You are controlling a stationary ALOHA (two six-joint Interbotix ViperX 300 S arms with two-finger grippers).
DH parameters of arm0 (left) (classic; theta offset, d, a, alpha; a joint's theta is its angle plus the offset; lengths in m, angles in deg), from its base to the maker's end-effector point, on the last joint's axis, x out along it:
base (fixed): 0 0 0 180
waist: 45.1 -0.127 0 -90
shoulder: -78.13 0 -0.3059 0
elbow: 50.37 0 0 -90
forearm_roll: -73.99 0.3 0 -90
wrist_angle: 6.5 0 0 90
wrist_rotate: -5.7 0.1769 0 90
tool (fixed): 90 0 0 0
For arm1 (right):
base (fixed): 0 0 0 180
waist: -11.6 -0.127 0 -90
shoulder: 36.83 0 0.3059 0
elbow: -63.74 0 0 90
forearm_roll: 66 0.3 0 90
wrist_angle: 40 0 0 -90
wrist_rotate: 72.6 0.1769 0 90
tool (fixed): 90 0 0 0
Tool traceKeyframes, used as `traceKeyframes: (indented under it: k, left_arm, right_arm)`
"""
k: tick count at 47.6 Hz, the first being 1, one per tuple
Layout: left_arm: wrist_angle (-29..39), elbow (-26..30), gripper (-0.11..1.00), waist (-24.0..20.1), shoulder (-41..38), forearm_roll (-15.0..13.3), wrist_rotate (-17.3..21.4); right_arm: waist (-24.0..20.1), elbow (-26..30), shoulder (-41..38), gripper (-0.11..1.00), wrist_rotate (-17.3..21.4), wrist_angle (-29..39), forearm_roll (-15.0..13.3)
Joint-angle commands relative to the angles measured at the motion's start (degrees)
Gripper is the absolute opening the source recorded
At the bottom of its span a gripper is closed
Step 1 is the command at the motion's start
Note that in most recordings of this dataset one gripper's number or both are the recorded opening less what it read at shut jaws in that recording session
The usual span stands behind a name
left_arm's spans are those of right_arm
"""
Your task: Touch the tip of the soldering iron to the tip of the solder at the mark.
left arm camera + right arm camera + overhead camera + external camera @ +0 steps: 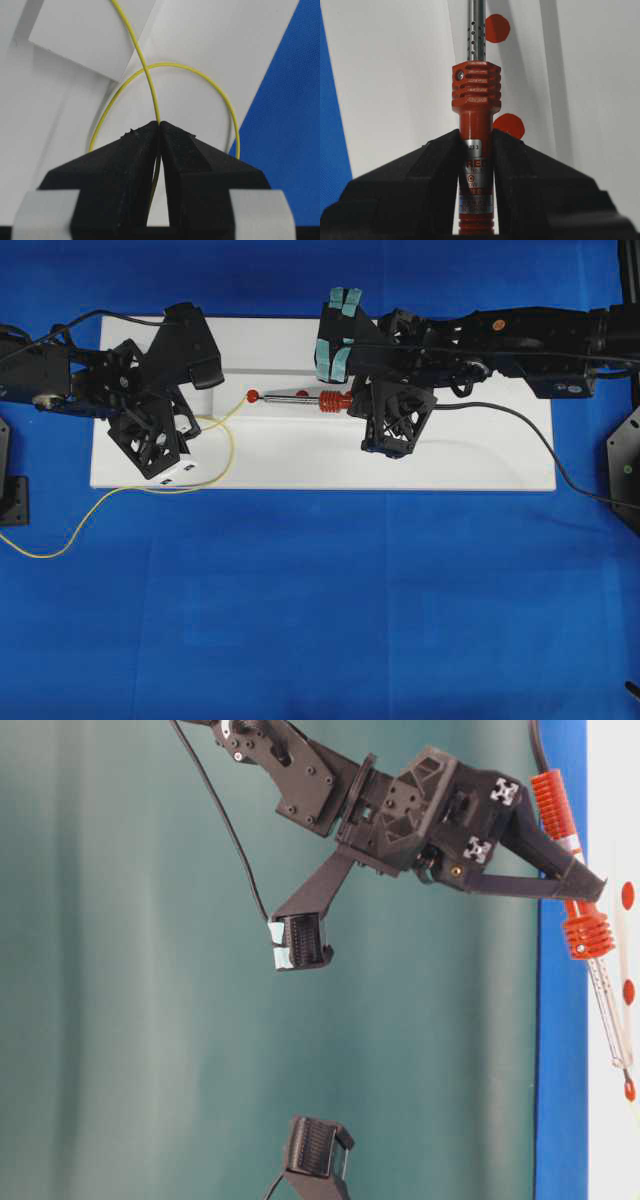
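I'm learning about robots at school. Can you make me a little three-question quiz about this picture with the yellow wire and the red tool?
1. True or false: the left pincer is pinching the yellow wire.
2. What does the right pincer hold? A) a spoon B) the soldering iron C) nothing
3. What colour are the round dots on the white board?

Key
1. True: its jaws are closed on the wire.
2. B: it grips the handle just behind the ribbed collar.
3. Red.
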Motion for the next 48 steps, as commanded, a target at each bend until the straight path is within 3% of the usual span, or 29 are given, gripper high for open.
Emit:
traceKeyframes:
  k: [1, 48]
  left_arm:
    - [0.0, 1.41, 0.04, 0.0, 0.44, 0.18, 0.18]
    - [0.44, 2.72, 0.04, 0.0, -0.18, 0.18, 0.35]
  right_arm:
    - [-0.09, 1.49, 0.7, 0.06, 0.0, -0.44, -0.26]
    - [-0.09, 1.49, 0.7, 0.06, 0.0, -0.53, -0.26]
